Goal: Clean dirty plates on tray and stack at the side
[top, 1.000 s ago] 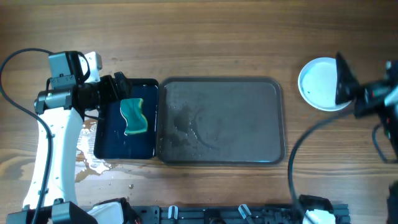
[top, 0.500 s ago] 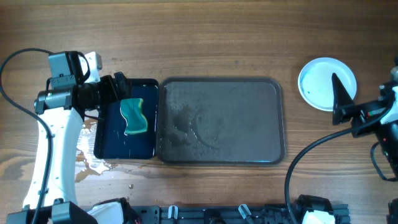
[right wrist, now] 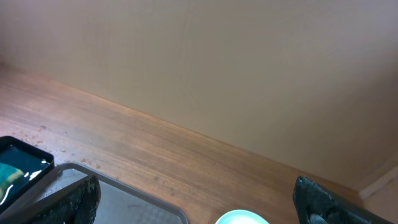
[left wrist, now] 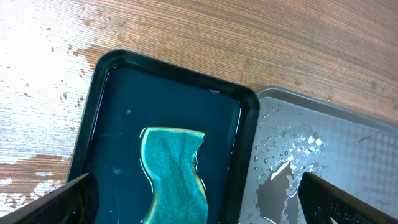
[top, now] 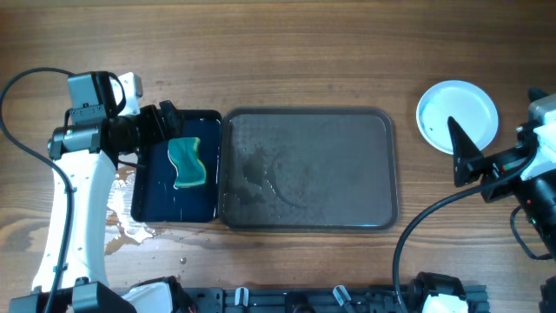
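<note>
You're getting bright, even light from above, with shadows falling soft and short. Glare is glinting off the puddle (left wrist: 280, 186) on the grey tray (left wrist: 348, 137) in the left wrist view; the right wrist view is looking slightly hazy.

The place read as a robotics test bench rather than a home kitchen. My left arm (top: 65, 200) and right arm (top: 543, 165) rose from the near edge of a plain wood-grain surface (top: 304, 52), by a black mounting rail (top: 287, 300), with loose black cables (top: 407, 235) looping over the wood. Behind it stood a bare beige wall (right wrist: 217, 62). The kitchen part looked staged: a small black tray (top: 143, 187) of water holding a green sponge (top: 187, 163), a wet grey tray (top: 382, 174) beside it, a white plate (top: 469, 104) off to one side, and spilled water (top: 130, 228) on the wood.
</note>
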